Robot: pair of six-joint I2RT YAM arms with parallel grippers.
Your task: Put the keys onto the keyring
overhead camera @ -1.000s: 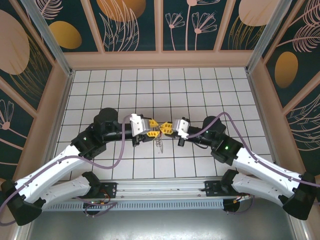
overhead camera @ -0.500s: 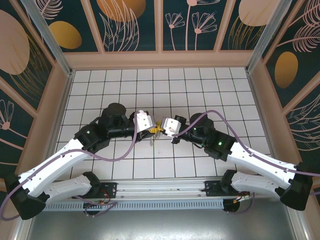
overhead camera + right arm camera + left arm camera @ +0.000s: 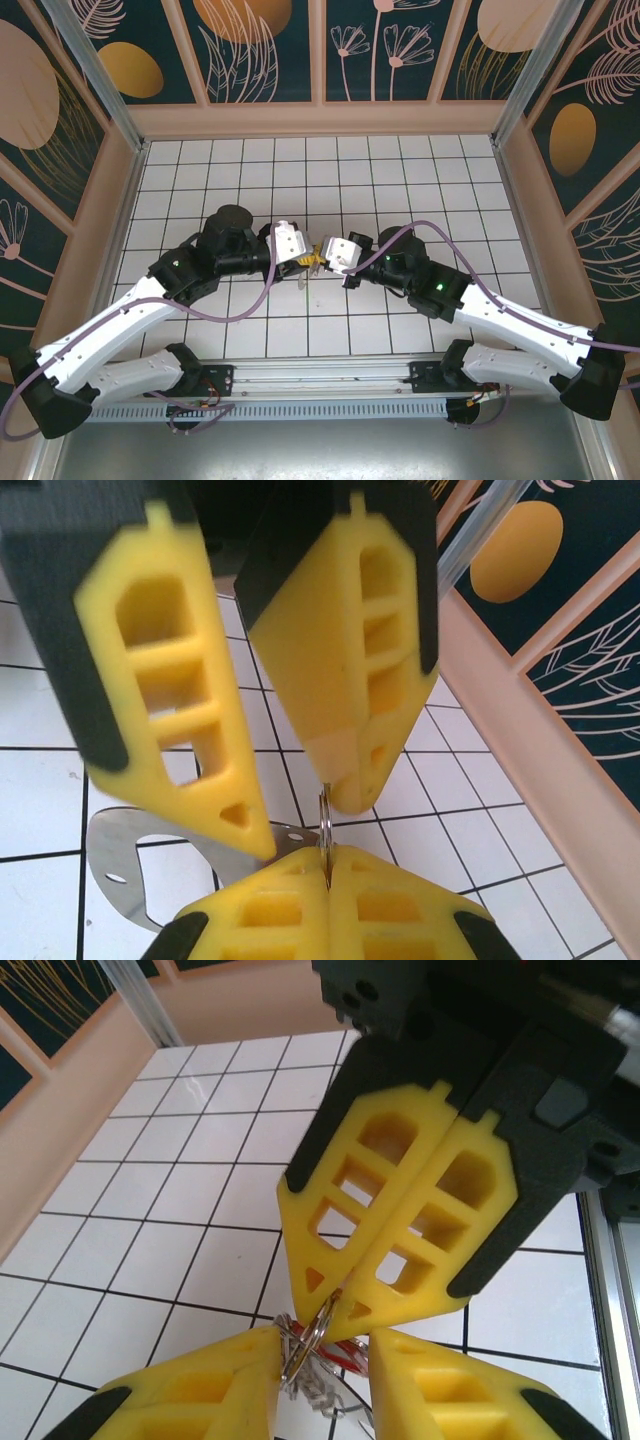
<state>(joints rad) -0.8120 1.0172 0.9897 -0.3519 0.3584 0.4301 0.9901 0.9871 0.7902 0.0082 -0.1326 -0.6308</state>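
Note:
My two grippers meet tip to tip above the middle of the tiled floor. The right gripper [image 3: 327, 256] [image 3: 328, 855] is shut on the edge of a thin metal ring [image 3: 325, 825] [image 3: 320, 1330]. The left gripper [image 3: 304, 259] [image 3: 320, 1345] has its jaws a little apart. The red-headed keys [image 3: 350, 1352] and ring coils hang loose between its pads. In the right wrist view a flat silvery piece [image 3: 115, 865] with cut-outs lies under the left gripper's fingers [image 3: 170, 710]; it looks like part of the keyring. Its other parts are hidden.
White tiled floor [image 3: 400, 180] stretches behind and beside the grippers. Wooden walls [image 3: 320, 118] ring it. The metal base rail [image 3: 320, 375] runs along the near edge. Purple cables [image 3: 250, 300] loop over both arms.
Over the last second both grippers drew closer together and rolled, hiding most of their yellow fingers from above. The loop that dangled beneath them is now barely in sight. The last half second shows almost no motion.

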